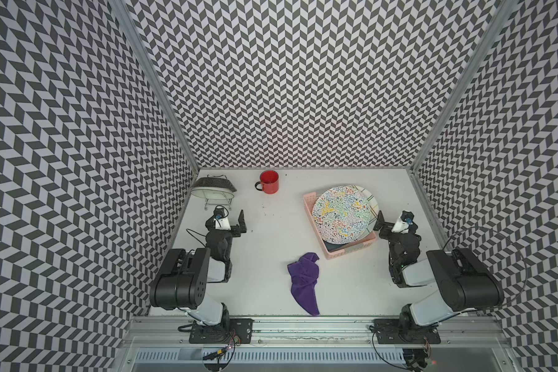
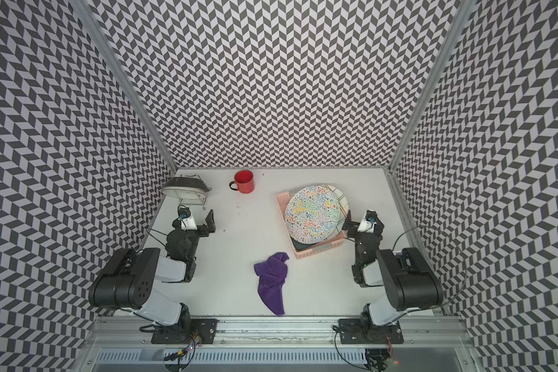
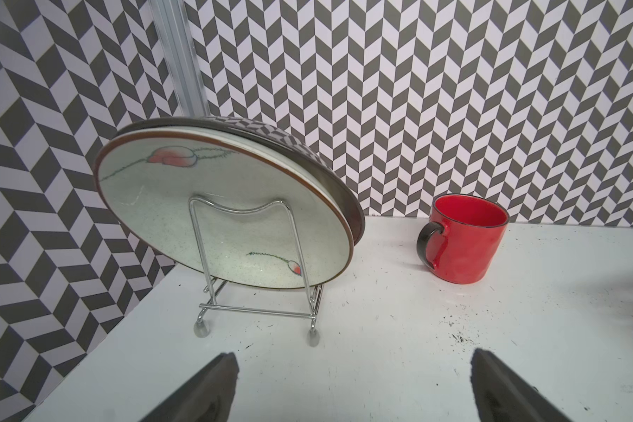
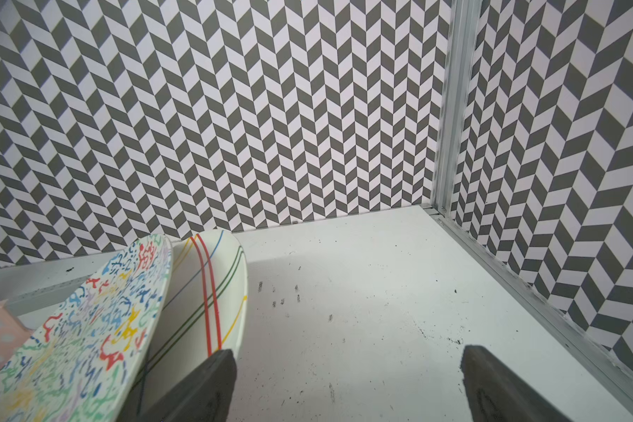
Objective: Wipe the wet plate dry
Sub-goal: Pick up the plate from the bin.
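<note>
Meanwhile, the left claw point(image 3: 351, 361) and right claw point(image 4: 348, 360) gape open, empty. A multicoloured squiggle-patterned round plate point(image 1: 341, 214) leans in a pink plastic basket point(image 1: 348, 252), crumpled purple cloth point(image 1: 304, 280) nearby.

This is a robot test booth, like in a lab. Black-and-white zigzag walls point(image 1: 287, 80) stand on three sides of a white table point(image 1: 271, 232). A left arm point(image 1: 178, 283) and a right arm point(image 1: 464, 283) are bolted to a metal rail point(image 1: 310, 323).
</note>
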### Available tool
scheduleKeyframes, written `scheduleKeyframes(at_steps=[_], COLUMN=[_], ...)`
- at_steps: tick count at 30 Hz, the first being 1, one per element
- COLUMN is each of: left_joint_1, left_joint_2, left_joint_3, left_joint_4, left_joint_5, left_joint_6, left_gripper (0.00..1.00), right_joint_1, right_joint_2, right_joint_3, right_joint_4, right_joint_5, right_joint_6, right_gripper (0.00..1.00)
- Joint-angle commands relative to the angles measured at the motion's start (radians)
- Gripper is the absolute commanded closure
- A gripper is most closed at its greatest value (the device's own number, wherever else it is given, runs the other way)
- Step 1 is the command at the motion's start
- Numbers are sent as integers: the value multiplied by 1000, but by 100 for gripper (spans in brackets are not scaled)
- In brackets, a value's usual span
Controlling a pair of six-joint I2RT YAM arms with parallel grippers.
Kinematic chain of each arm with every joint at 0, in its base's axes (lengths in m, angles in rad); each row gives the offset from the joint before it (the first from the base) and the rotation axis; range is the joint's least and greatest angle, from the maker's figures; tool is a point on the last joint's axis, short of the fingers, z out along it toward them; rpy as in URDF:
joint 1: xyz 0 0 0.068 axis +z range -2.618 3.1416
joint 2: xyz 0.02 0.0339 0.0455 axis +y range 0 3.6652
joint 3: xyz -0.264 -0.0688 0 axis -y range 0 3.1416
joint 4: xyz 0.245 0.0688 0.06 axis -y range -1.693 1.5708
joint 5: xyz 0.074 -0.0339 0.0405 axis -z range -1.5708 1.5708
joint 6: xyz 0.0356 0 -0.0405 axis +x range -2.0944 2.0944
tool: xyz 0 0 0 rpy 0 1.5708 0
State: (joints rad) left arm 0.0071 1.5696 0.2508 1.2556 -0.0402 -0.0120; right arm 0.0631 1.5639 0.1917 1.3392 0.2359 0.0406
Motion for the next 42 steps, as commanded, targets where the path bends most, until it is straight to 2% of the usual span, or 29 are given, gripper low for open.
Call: scheduleKeyframes(at_steps=[1,9,10,14,16,18,20,22,24,26,28,30,34,35,39,42], left_joint_1=[-5,-5,-4,0,-5,-15,-25,-52,-90,-150,-233,-325,-468,-489,-548,-582], left_joint_2=[-3,-5,-6,-52,-132,-236,-349,-436,-484,-510,-522,-516,-443,-419,-317,-231], left_joint_3=[2,0,-1,-8,0,27,100,210,317,394,434,438,455,456,475,517], left_joint_4=[25,28,30,8,-69,-211,-453,-729,-976,-1147,-1243,-1242,-1214,-1195,-1134,-1138], left_joint_5=[-8,-4,-8,-105,-151,-210,-275,-306,-277,-211,-142,-66,60,86,152,193], left_joint_6=[13,11,8,-34,-41,-72,-200,-382,-585,-733,-831,-873,-885,-876,-871,-821], left_gripper=[0,0,0,0,0,0,0,0,0,0,0,0,1,4,18,24], right_joint_1=[6,4,2,5,10,10,10,10,11,19,43,80,182,196,201,185], right_joint_2=[7,4,-11,-121,-258,-414,-519,-566,-572,-538,-489,-425,-292,-261,-169,-114], right_joint_3=[5,10,17,55,90,171,283,400,504,596,680,760,894,917,992,1042], right_joint_4=[59,52,5,-98,-242,-524,-825,-1083,-1308,-1482,-1642,-1775,-1927,-1944,-1915,-1918], right_joint_5=[6,1,1,45,42,15,-73,-179,-324,-502,-592,-638,-550,-517,-394,-272], right_joint_6=[-13,-10,-4,1,28,127,236,357,441,447,428,373,293,288,287,307], right_gripper=[0,0,0,0,1,5,11,20,25,31,37,40,41,41,24,17])
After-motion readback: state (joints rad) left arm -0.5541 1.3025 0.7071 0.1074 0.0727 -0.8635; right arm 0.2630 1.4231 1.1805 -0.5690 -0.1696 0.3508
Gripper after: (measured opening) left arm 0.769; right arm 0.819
